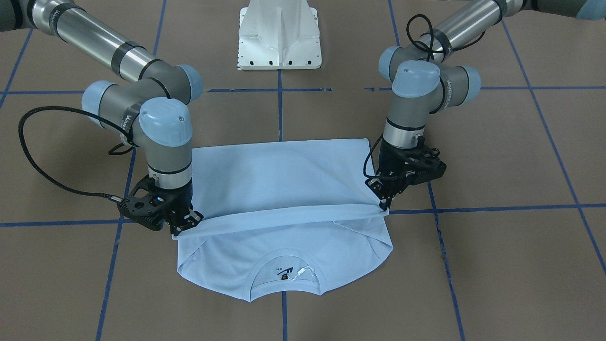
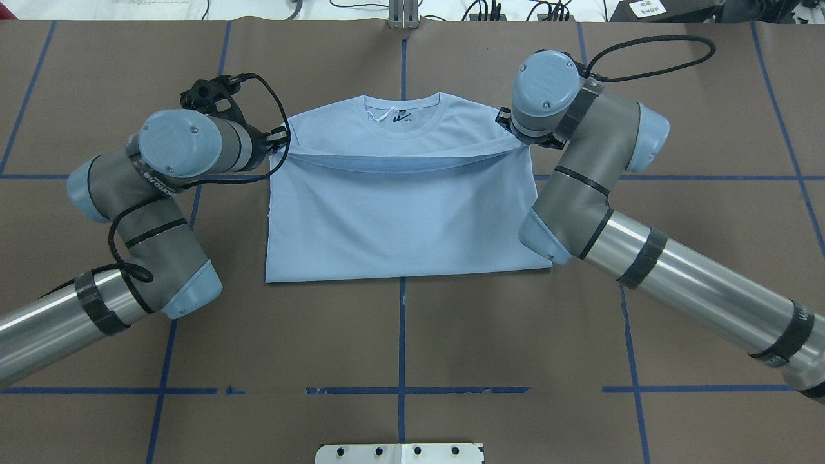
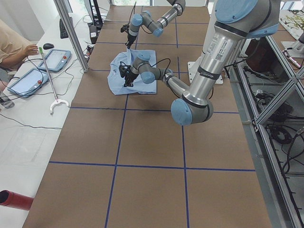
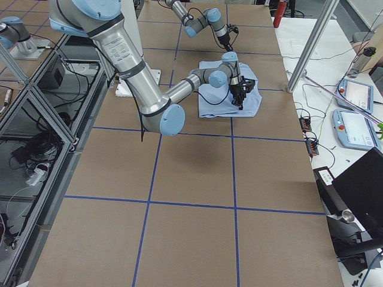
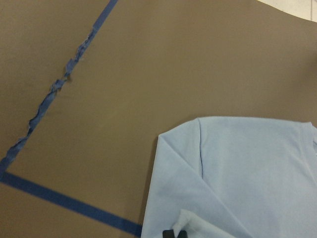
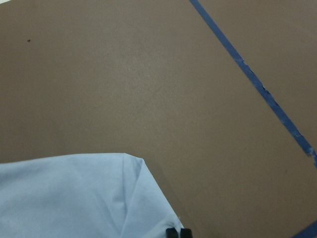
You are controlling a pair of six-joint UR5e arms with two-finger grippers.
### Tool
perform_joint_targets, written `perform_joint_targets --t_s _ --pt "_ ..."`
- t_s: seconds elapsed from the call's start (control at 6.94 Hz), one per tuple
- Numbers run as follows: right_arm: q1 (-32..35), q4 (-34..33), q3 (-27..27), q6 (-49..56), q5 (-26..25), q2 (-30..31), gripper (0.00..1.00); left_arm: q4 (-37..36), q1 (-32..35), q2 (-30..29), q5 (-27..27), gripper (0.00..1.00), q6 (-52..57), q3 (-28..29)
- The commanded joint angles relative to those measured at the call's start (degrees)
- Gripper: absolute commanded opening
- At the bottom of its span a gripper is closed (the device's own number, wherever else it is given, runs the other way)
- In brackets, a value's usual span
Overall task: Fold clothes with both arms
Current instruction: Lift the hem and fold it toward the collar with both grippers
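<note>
The light blue T-shirt [image 1: 279,180] [image 2: 399,219] lies in the middle of the table, its collar [image 2: 401,106] at the far side from the robot. Its lower part is doubled over towards the collar, and the hem stretches as a raised band between both grippers. My left gripper [image 2: 281,140] [image 1: 384,204] is shut on one hem corner. My right gripper [image 2: 514,131] [image 1: 183,226] is shut on the other. Both wrist views show closed fingertips [image 5: 174,233] [image 6: 178,231] with blue cloth at them. The white neck tag [image 1: 303,273] shows inside the collar. The chest print is hidden.
The brown table [image 2: 399,335] carries a grid of blue tape lines. The white pedestal base [image 1: 279,38] stands at the robot's edge. In the exterior left view, tablets [image 3: 28,80] and an operator's hand lie beyond the table's side.
</note>
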State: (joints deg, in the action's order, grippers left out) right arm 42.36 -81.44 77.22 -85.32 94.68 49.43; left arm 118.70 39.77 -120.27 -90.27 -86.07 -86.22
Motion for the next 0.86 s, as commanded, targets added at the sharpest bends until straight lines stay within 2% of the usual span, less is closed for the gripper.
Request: perform_joint_targets --t_s 0.0,0.29,0.72 --pt "1.0 0.8 -5.5 2.4 -0.3 -3.1 0.00 4.9 0.9 -2.2 2.1 0.00 0.1 6.1" --pt "1.3 0.8 -8.1 3.1 -0.5 -5.3 0.00 7.6 1.3 -2.7 2.9 0.00 0.1 9.0" --pt "1.3 0.9 -9.3 3.1 -0.5 -6.4 0.00 7.6 2.7 -2.7 2.9 0.00 0.2 9.2"
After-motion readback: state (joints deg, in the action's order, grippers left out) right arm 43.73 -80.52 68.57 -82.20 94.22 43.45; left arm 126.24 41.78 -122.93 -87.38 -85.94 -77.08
